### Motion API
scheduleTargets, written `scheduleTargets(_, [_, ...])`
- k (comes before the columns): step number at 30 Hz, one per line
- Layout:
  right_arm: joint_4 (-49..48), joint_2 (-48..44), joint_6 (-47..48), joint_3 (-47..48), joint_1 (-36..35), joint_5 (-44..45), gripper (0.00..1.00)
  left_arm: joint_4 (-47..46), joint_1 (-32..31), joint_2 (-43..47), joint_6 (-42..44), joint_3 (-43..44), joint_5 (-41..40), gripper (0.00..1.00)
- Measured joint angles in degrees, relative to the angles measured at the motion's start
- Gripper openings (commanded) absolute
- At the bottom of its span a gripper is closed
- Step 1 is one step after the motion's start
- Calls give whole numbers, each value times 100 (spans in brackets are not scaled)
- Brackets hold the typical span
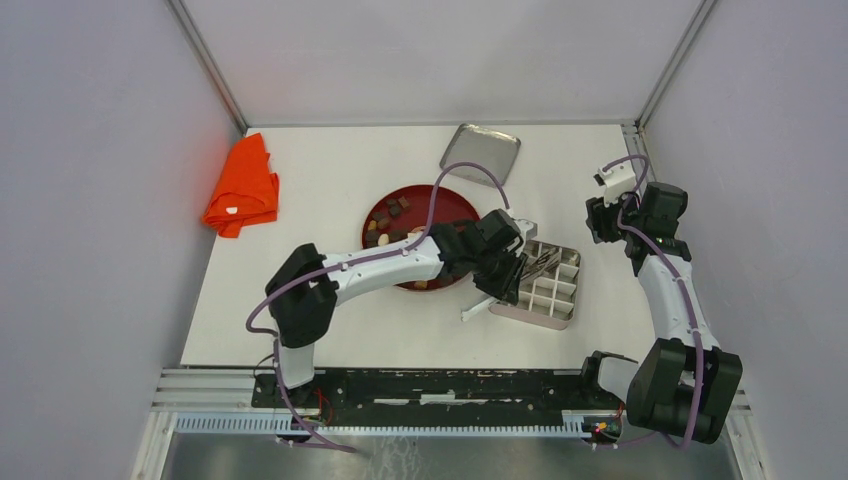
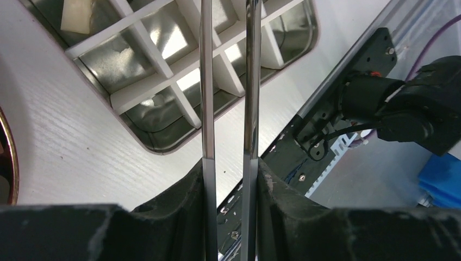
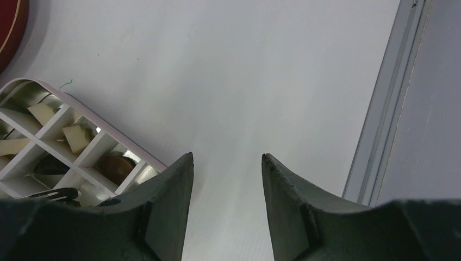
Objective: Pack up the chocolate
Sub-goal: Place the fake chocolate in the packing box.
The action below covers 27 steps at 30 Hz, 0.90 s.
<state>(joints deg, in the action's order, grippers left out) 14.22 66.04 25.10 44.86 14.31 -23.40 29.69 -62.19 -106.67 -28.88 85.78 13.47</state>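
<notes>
Left pincer [image 2: 229, 171] grasps tongs [image 2: 251, 81] over the box [image 1: 548, 320], right pincer [image 3: 227, 163] released and idle; next, tong a chocolate [image 1: 392, 210] off the plate [image 1: 455, 208].

You have bright, even overhead light and soft shadows in the top view, but in the left wrist view glare flares off the floor of the divided tin [image 2: 157, 117] and the tweezers [image 2: 251, 81], and the left gripper at the frame's bottom reads dark and soft.
</notes>
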Motion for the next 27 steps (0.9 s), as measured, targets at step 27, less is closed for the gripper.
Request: scheduleTargets(27, [4, 2, 7, 0, 2, -66, 56, 791, -59, -461, 149, 542, -396, 40])
